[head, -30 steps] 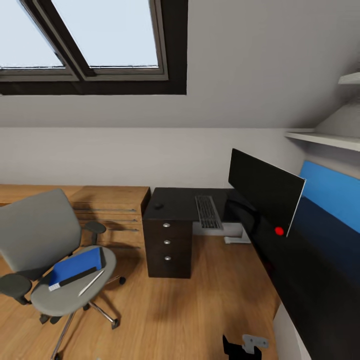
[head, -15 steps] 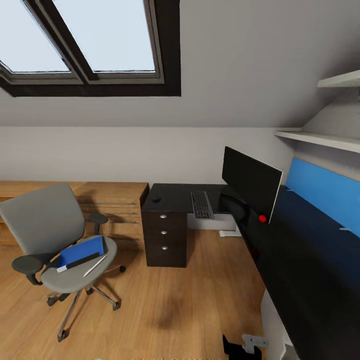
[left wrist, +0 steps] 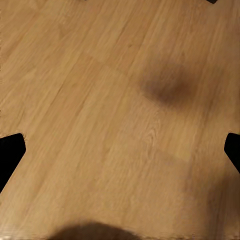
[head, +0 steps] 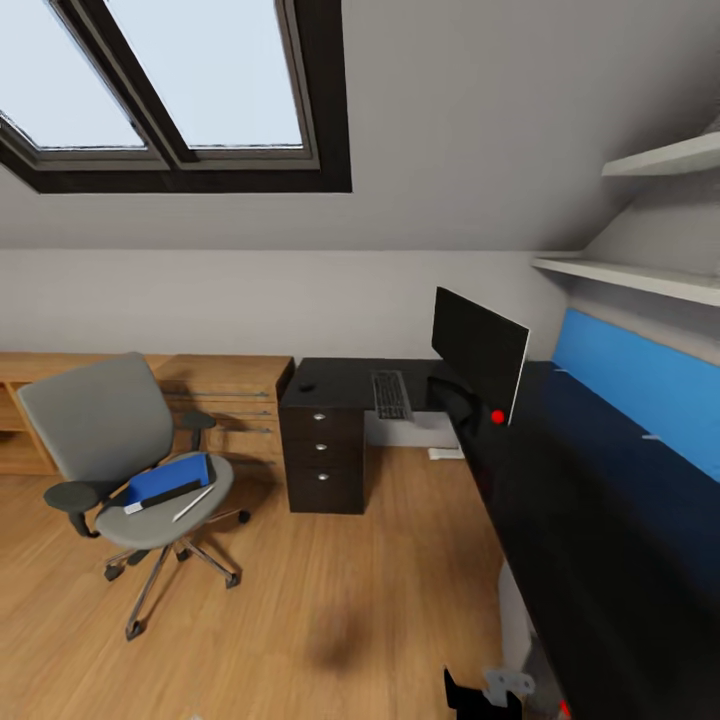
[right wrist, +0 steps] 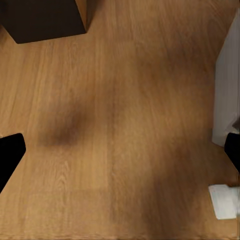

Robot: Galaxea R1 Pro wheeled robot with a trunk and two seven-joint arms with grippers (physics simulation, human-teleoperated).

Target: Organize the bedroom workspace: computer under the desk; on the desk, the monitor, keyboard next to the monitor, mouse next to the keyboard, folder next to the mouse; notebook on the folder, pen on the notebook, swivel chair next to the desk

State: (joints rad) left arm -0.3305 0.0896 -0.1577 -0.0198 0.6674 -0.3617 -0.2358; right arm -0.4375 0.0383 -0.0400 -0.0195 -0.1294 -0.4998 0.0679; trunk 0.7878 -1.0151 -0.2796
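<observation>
Head view of an attic bedroom with a skylight (head: 190,80) above. Left of centre, swivel chair (head: 125,465) on the wood floor (head: 330,600), well apart from the desk (head: 560,520). On its seat, blue folder (head: 168,478); along the folder's near edge a dark strip, possibly the notebook, too small to confirm; pen (head: 192,503) just beside, toward the seat's near right edge. Behind the chair, wooden dresser (head: 225,400) against the far wall. Desk L-shaped: drawer unit (head: 325,455) at the far left end, long black run along the right wall under a blue panel (head: 640,400) and shelves (head: 630,275). On the desk, monitor (head: 478,345) upright in the corner, red light at its lower right; keyboard (head: 390,393) just left of it; mouse (head: 306,387) further left, above the drawers. Wrist views: left gripper (left wrist: 120,152) and right gripper (right wrist: 120,152) over bare floor, dark fingertips at opposite frame edges, spread wide, pinching nothing.
</observation>
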